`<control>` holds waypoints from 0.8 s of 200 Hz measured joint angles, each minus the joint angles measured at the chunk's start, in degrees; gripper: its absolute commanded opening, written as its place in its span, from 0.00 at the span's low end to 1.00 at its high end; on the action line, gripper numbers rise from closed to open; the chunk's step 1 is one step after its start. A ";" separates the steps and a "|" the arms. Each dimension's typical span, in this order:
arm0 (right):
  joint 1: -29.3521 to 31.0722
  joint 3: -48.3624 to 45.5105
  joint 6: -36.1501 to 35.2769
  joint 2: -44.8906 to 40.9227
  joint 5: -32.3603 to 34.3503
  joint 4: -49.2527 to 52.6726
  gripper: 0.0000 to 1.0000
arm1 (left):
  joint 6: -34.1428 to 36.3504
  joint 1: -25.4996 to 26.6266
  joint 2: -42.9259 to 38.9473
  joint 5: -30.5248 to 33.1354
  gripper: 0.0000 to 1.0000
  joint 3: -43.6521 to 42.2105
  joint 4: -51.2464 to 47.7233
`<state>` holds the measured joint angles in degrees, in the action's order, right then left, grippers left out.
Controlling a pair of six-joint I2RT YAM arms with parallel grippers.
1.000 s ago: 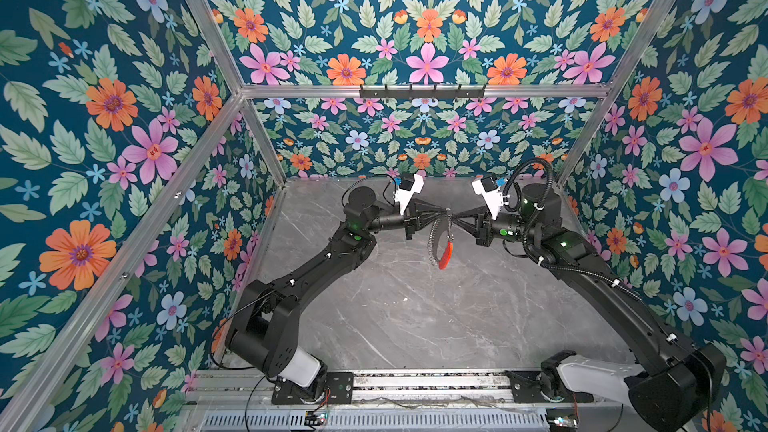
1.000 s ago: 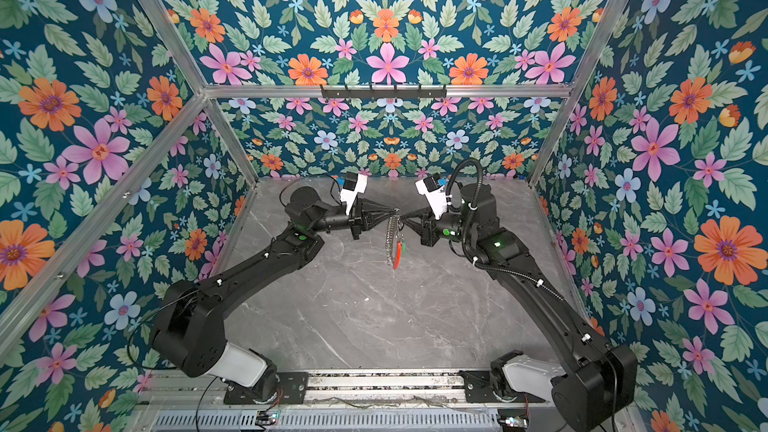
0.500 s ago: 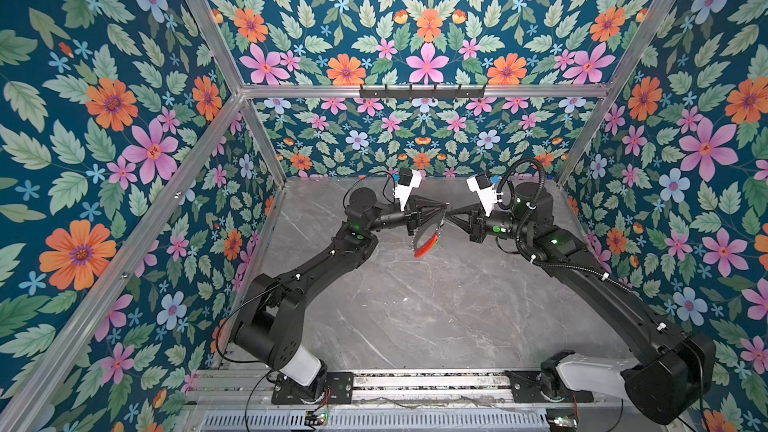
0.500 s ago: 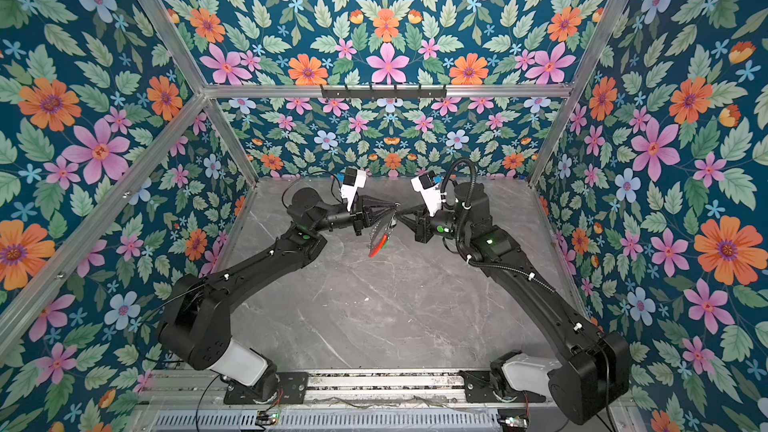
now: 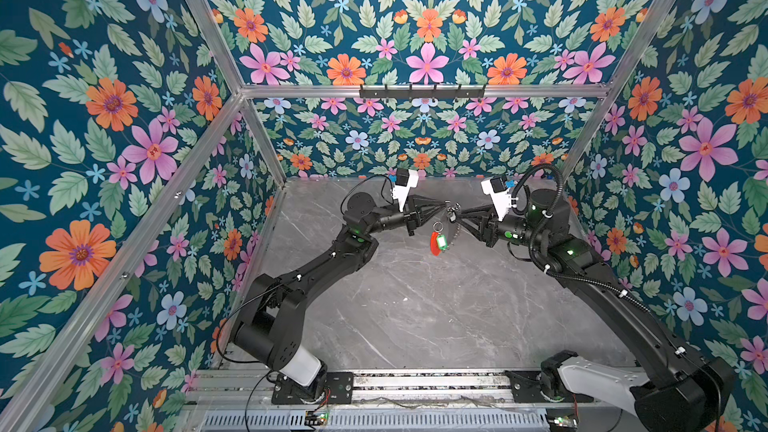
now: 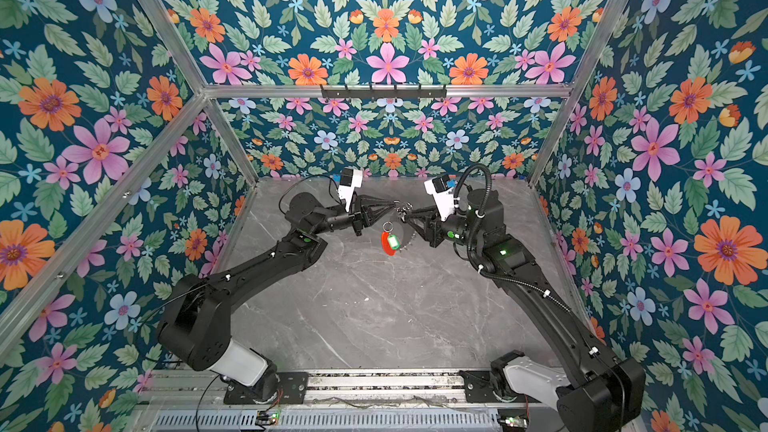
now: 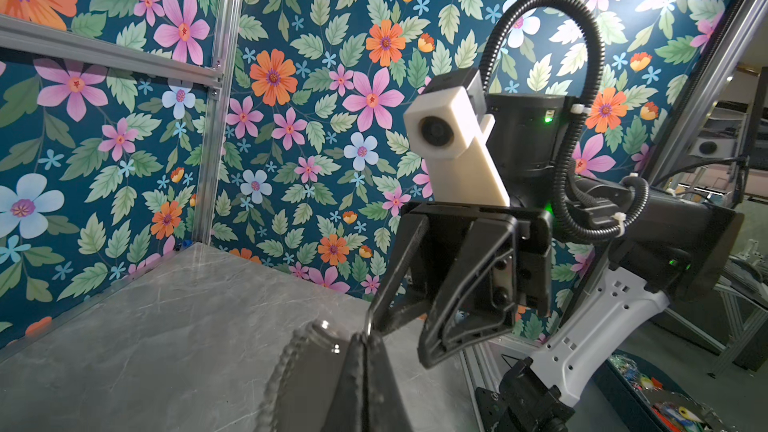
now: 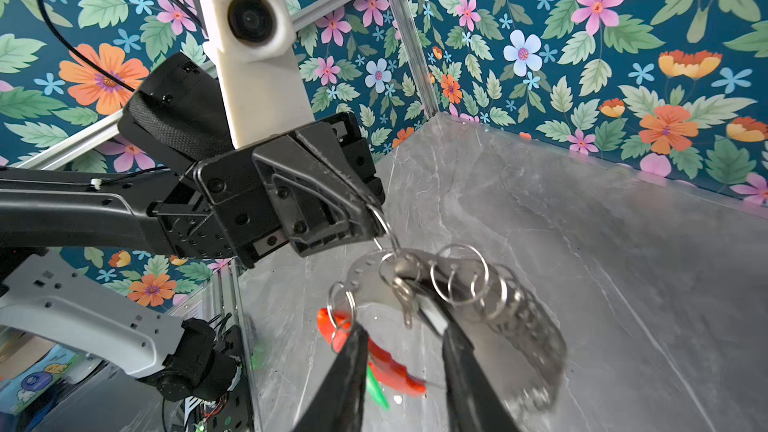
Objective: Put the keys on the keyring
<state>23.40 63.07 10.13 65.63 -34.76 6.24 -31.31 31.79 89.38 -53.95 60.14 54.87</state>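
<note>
**Keyring hangs from left gripper; right fingers parted near it**

The left gripper [image 8: 374,218] has its fingers pressed together on one thin split ring [image 8: 384,228]. The keyring [image 8: 536,334] dangles from that ring just below the fingertips, clear of the grey marble tabletop [image 5: 415,305]. The right gripper [image 8: 401,328] meets it nearly tip to tip, its fingers standing apart. The hoop's ring-fringed edge hangs ahead of them, and a small silver key [image 8: 406,303] hangs in the gap. Whether either finger touches the metal is unclear. In both top views the red-orange arc [image 5: 434,244] and the green tag [image 5: 444,241] hang side by side beneath the meeting fingertips.
</note>
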 measured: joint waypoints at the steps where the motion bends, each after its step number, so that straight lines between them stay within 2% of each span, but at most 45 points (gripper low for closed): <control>1: 0.02 0.02 0.00 0.02 -0.04 0.00 0.34 | 0.00 0.00 0.02 0.00 0.00 0.00 0.09; 55: -0.04 1.81 1.38 5.05 -5.57 -1.79 0.36 | -1.66 0.00 0.07 0.13 0.00 0.00 2.40; 81: -0.07 2.54 2.34 7.82 -7.32 -3.52 0.20 | -1.97 0.00 0.35 0.20 0.00 0.02 2.60; 115: 0.66 2.78 4.72 9.44 -8.61 -6.43 0.07 | -2.60 0.07 0.42 0.42 0.00 0.02 3.02; 160: 1.88 2.23 6.21 10.01 -8.48 -8.59 0.00 | -2.78 0.09 0.94 1.11 0.00 0.00 4.46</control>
<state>25.28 65.30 16.34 75.64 -43.24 -2.35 -34.09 31.88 90.32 -52.84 60.14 59.33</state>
